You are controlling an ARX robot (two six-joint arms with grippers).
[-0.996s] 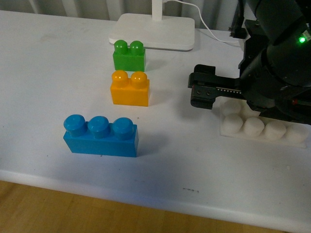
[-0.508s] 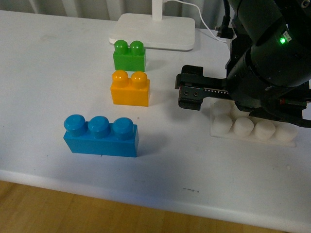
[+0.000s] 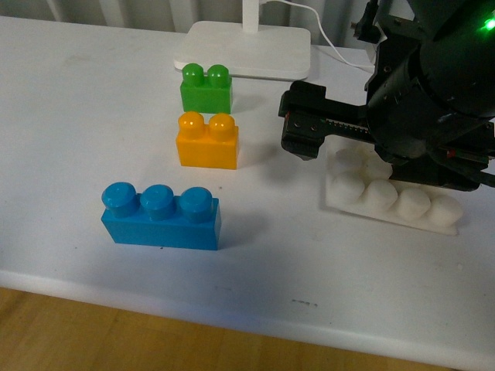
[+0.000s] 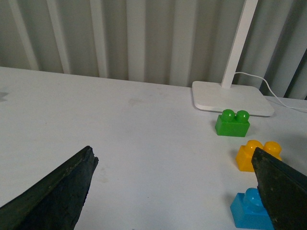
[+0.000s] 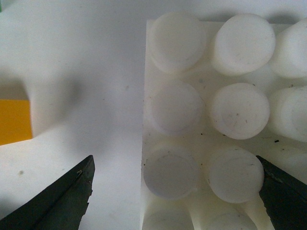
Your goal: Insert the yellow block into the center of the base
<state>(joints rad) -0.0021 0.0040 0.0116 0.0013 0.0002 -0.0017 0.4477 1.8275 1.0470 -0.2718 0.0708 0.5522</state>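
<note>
Hanging over the base (image 3: 390,202), the right gripper (image 5: 173,163) has its 2 fingers (image 5: 57,201) wide apart. The yellow block (image 3: 207,141) sits near the base, not touching. The left gripper (image 4: 172,158) is wide apart too.

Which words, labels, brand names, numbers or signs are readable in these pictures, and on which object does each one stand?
None can be read. The yellow block, green brick, blue brick, base and lamp foot show no print. The right arm bears only a green light, no legible marking.
</note>
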